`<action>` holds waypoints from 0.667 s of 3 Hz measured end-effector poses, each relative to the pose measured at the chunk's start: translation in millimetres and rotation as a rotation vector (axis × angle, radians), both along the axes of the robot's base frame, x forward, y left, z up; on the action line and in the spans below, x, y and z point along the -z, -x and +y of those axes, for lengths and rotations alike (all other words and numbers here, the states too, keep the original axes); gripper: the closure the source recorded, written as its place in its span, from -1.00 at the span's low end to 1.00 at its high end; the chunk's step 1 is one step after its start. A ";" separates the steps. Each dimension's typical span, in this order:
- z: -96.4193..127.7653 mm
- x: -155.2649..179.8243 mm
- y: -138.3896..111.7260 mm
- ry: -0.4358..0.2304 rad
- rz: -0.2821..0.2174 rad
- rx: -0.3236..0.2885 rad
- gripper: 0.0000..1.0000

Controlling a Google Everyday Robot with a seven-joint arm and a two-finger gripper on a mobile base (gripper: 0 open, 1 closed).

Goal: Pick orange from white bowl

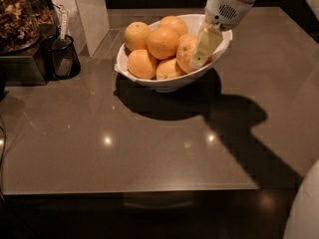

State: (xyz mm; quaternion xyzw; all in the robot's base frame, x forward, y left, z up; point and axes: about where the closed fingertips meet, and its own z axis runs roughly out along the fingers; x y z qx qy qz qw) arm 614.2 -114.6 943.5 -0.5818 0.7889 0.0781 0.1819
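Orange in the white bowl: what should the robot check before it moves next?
1. Tool is at the orange, on the right side of the bowl: ok.
2. Orange held firmly: cannot tell.
3. White bowl sits flat on the table: ok.
4. Other oranges are not leaning on it: not ok. They are piled against it and might roll.
5. Black cup is out of the way: ok. It stands apart, left of the bowl.

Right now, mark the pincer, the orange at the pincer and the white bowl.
pincer (198,59): camera view, tip, over the bowl's right side.
orange (183,48): camera view, bare peel beside the pincer.
white bowl (169,82): camera view, front outer wall.
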 end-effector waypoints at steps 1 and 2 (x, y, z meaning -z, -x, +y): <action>14.8 9.2 2.7 -0.006 0.039 -0.037 -0.40; 14.1 7.9 2.7 -0.006 0.039 -0.037 -0.50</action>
